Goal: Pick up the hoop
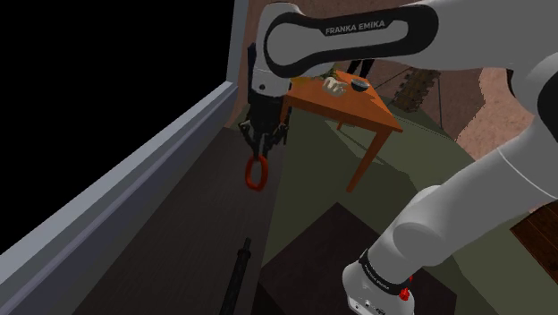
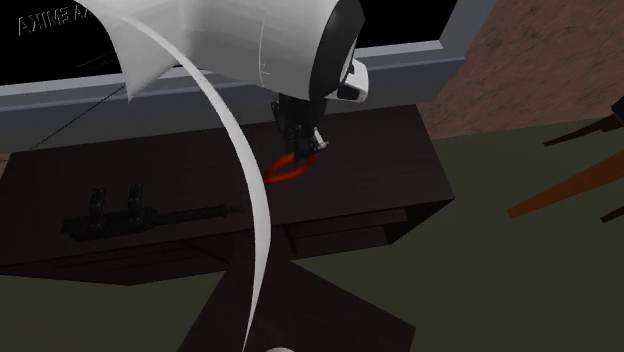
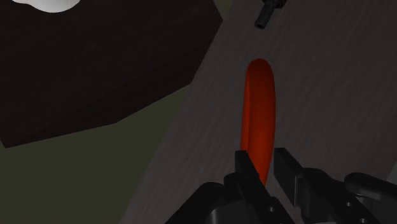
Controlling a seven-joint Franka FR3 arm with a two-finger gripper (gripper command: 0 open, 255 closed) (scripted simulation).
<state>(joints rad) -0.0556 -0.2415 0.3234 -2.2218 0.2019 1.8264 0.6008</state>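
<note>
Jaws clamped on red hoop (image 1: 256, 172), hangs abv dark table (image 2: 400, 160); arm (image 1: 358, 36) txt "FRANKA EMIKA".

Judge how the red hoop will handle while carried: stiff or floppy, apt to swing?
Probably stiff: the red hoop hangs as a clean oval below the gripper, without sagging. Likely light, since a pinch at its top edge carries it. It may swing or twist, gripped at one end only.
</note>
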